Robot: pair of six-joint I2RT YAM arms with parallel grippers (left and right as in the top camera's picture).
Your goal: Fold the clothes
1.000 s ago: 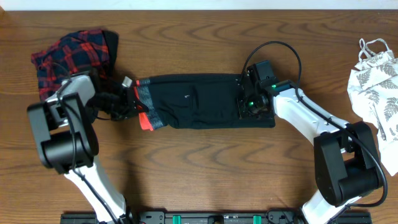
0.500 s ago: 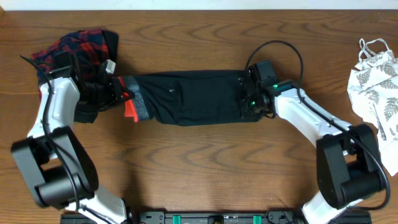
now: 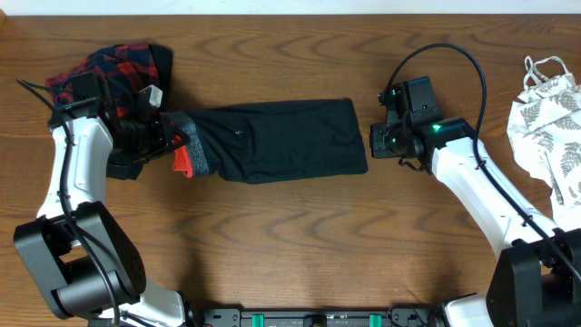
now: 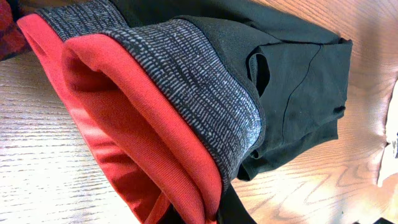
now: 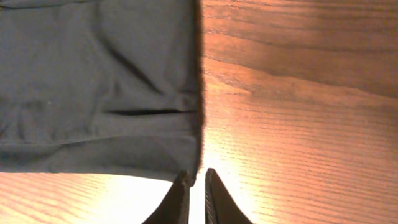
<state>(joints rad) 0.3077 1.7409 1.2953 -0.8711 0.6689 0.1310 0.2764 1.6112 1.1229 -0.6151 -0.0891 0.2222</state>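
The black leggings (image 3: 281,141) lie folded in a flat band across the middle of the table. Their grey-and-coral-red waistband (image 3: 189,154) is at the left end. My left gripper (image 3: 168,141) is shut on the waistband (image 4: 174,81); its fingers are mostly hidden under the red fabric (image 4: 211,214). My right gripper (image 3: 374,143) sits just off the right end of the leggings (image 5: 93,81), its fingers (image 5: 196,186) nearly together with nothing between them. The red-navy plaid piece (image 3: 100,77) lies at the back left. The white leaf-print top (image 3: 549,127) lies at the far right.
The wooden table (image 3: 290,254) runs to a pale edge at the back. The left arm lies partly over the plaid piece. The right arm's black cable (image 3: 454,54) loops above it.
My left gripper has dragged the waistband leftwards. My right gripper has let go of the right end of the leggings and moved off to the right of them.
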